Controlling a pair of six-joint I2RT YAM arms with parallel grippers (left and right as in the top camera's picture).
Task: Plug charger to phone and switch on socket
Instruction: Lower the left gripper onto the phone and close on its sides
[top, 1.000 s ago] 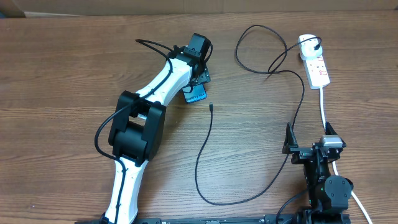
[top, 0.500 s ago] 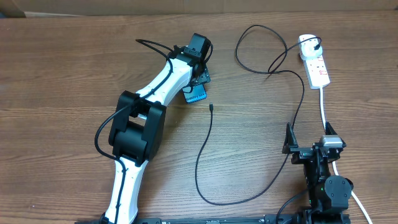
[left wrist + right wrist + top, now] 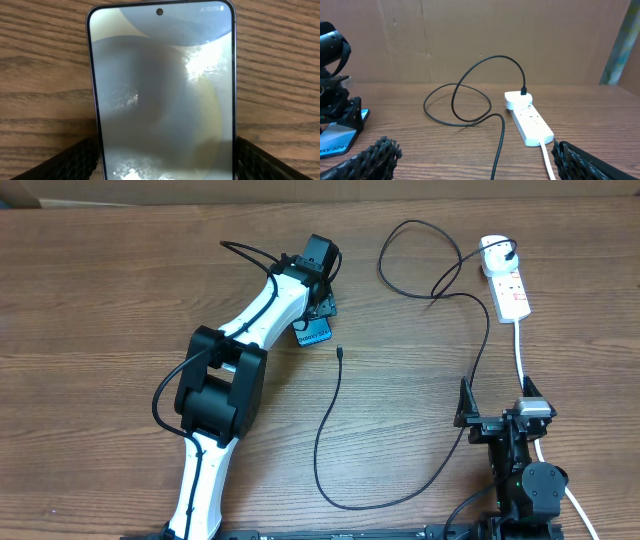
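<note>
Wooden table point(image 3: 100, 300); left claw point(image 3: 318, 315) spread astride the phone point(image 3: 161, 95), right claw point(image 3: 470, 160) wide, empty.

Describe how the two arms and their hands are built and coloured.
Left arm: white link shells, bulky black joint housings, thin black cables looping alongside. Right arm: mostly black, with a small silver block on top. The fingers are black with a knobbly, grid-textured surface.

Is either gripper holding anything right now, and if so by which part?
Left gripper straddles the phone at its long side edges, fingers close on both sides; whether they actually grip it cannot be told. Right gripper is open and empty.
</note>
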